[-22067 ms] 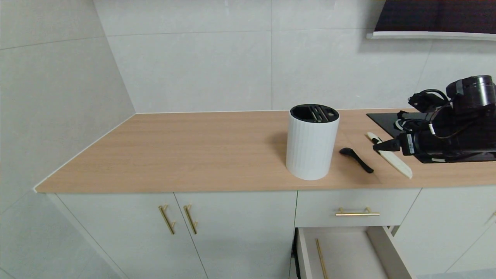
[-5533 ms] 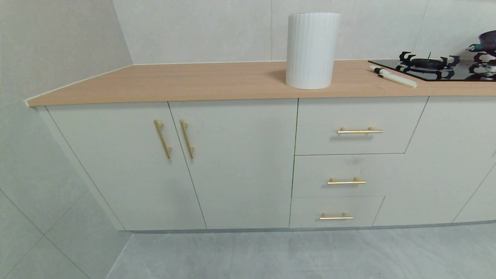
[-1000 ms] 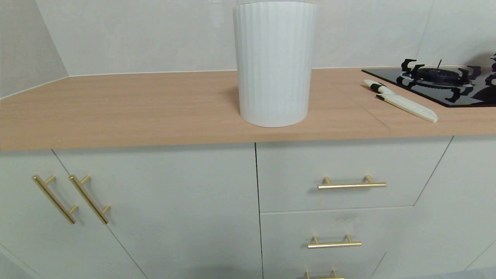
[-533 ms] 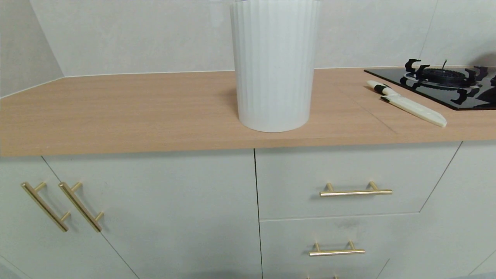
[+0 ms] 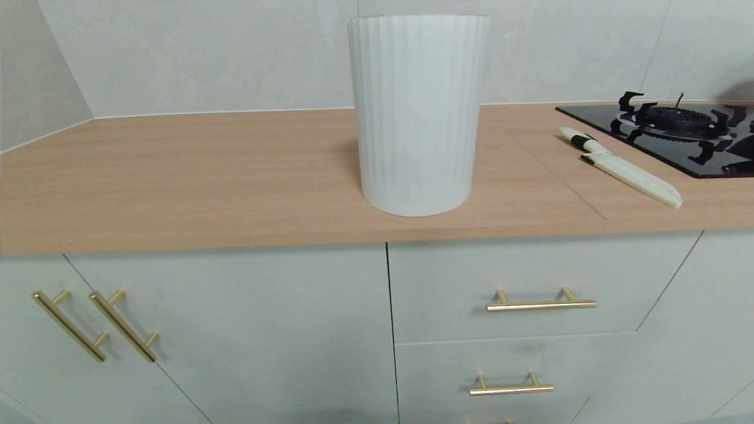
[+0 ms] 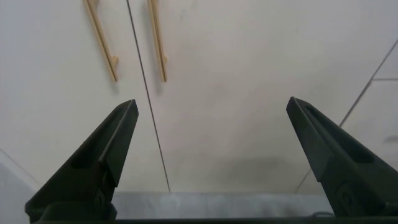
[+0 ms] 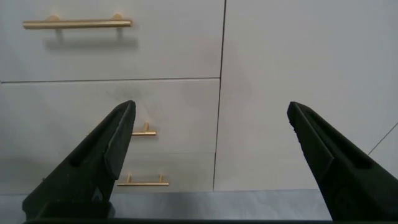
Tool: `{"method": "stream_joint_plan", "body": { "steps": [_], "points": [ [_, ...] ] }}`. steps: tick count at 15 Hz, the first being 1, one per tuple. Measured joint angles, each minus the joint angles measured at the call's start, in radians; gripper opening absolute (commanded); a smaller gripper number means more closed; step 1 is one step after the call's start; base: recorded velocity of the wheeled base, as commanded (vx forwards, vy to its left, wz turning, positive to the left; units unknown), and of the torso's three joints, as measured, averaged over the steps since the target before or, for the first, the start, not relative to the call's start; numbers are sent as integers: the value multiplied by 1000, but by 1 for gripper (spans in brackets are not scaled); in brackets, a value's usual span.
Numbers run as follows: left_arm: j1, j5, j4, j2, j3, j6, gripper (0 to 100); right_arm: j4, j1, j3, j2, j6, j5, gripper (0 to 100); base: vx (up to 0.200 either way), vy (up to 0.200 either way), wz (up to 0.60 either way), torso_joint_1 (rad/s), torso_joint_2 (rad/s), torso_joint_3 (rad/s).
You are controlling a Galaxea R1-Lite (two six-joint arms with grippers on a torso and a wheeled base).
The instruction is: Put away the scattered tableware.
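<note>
Now both the left gripper (image 6: 211,104) and the right gripper (image 7: 211,107) hang spread and empty, low before the cabinet fronts. The knife (image 5: 621,172) lies well above them on the counter (image 5: 177,176), right of the holder (image 5: 417,115). Its flat blade may slip from a pinch, or skid against the hob (image 5: 677,126).

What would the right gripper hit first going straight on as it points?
Probably the middle drawer: the right gripper, wide open, faces its front near the seam with the plain panel. Nothing shows in between, though depth is unclear.
</note>
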Motion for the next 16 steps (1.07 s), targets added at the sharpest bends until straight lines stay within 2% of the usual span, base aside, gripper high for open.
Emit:
{"method": "stream_joint_plan", "body": {
  "steps": [7, 16],
  "points": [
    [0, 0, -2, 0, 0, 0, 100, 0, 0, 0, 0, 0, 0, 100, 0, 0, 0, 110, -482, -340],
    [0, 0, -2, 0, 0, 0, 100, 0, 0, 0, 0, 0, 0, 100, 0, 0, 0, 176, -486, -311]
  ]
}}
